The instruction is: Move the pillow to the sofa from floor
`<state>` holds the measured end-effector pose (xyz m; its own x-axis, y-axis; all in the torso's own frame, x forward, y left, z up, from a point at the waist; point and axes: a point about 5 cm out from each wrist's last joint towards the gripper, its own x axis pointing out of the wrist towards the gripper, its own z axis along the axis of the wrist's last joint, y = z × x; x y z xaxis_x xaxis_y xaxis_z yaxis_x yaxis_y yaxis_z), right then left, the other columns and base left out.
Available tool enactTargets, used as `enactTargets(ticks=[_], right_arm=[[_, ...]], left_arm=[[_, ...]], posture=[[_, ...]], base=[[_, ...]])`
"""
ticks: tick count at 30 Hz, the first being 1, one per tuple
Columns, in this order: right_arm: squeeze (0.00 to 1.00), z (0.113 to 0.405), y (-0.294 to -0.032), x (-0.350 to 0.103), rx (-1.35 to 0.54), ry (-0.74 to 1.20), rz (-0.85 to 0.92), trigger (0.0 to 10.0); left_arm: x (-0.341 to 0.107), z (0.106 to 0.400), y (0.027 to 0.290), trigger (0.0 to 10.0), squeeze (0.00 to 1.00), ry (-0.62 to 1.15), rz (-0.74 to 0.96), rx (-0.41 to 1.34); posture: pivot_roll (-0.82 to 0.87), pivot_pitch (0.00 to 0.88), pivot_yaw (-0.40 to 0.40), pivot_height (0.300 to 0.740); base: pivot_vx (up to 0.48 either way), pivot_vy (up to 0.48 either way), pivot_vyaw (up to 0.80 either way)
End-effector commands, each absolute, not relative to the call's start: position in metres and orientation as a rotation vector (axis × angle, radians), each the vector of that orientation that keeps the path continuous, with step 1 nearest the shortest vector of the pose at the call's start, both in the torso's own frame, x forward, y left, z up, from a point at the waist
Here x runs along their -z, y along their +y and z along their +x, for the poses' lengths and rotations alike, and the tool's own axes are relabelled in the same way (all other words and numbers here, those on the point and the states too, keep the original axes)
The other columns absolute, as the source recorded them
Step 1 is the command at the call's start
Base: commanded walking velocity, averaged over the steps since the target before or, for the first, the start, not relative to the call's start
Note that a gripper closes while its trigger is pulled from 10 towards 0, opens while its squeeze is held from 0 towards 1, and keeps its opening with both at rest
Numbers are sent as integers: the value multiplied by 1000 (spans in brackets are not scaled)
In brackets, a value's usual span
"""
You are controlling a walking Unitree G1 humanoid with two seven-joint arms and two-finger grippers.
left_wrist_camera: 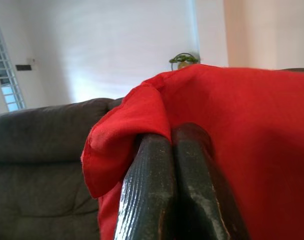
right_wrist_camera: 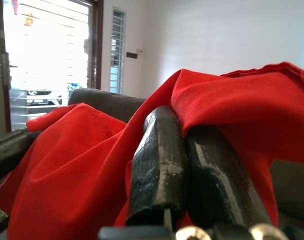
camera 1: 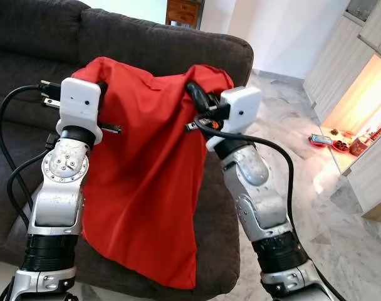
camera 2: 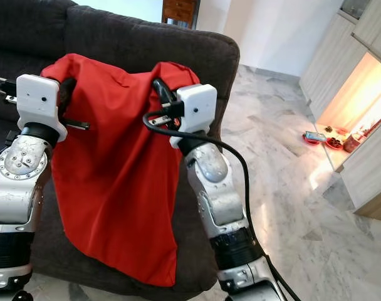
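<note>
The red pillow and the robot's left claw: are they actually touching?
Touching. In the left wrist view the left gripper has its two black fingers pressed together with a fold of the red pillow pinched at their tips.

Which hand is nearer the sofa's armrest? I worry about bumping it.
Right. The right hand grips the red pillow's top corner just in front of the armrest; the left hand grips the other corner, farther along over the seat.
</note>
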<state>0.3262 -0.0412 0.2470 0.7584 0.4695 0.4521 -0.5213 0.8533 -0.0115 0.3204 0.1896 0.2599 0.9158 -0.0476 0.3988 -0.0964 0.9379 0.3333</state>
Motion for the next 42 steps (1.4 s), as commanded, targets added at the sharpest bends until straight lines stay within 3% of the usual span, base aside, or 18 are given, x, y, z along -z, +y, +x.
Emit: enactTargets(ticks=[1,23,42], right_arm=[[0,326,-43,-260,-535,-520,124,10000],[0,321,-40,-252,-566,-516,91,10000],[0,317,-38,-250,-583,-515,70,10000]], left_arm=[[-262,318,182,10000,0,-442,356,0],[-262,319,180,10000,0,-456,344,-1],[-265,318,180,10000,0,-473,336,-16]], posture=[[177,0,-187,740],[170,0,-183,740],[166,0,-186,740]], base=[[0,0,0],[0,0,459],[0,0,49]])
